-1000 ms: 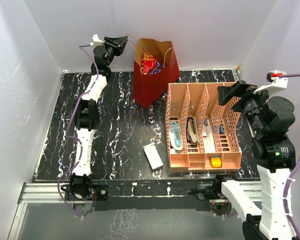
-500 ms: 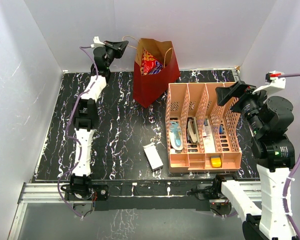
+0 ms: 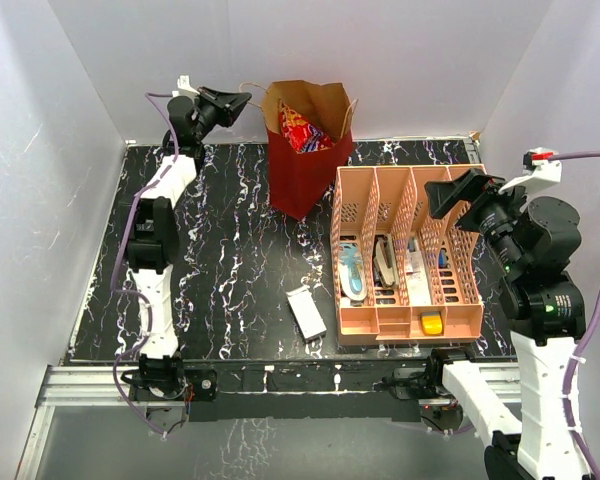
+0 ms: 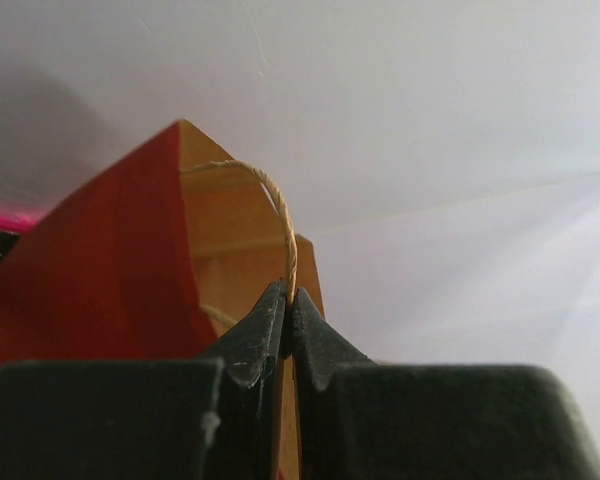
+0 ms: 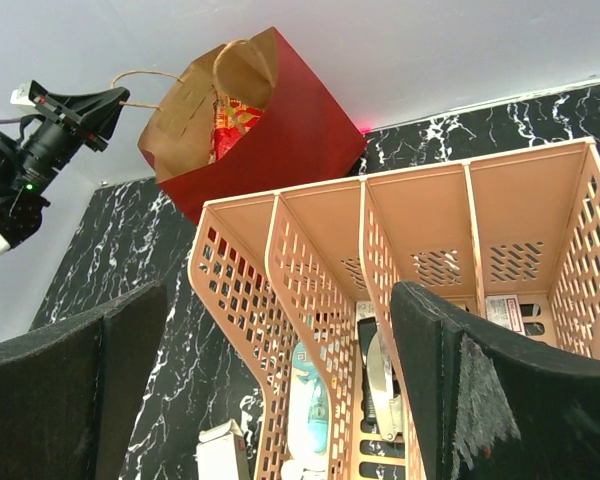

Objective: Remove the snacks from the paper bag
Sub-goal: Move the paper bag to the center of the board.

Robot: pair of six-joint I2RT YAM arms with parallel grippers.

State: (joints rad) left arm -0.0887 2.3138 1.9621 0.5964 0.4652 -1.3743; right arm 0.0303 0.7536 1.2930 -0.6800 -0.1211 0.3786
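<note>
Snacks [image 3: 298, 128] sit inside the red bag [image 3: 302, 175], which stands at the far edge of the table [image 3: 230, 260] next to the pink rack [image 3: 337, 250]. The left arm reaches far and high, its gripper [image 4: 287, 300] pinching the bag's cord handle [image 4: 283, 205]. The right gripper [image 5: 275, 330] hangs above the rack, jaws spread wide.

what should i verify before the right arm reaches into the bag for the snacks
1. left end effector shut on the handle: ok, it pinches the tan cord
2. paper bag mouth open: ok
3. snacks in sight: ok, a red packet shows at the mouth
4. right end effector open: ok, fingers wide apart
5. right end effector at the bag: not ok, it hangs over the pink rack
6. smaller packets deeper down: cannot tell
</note>
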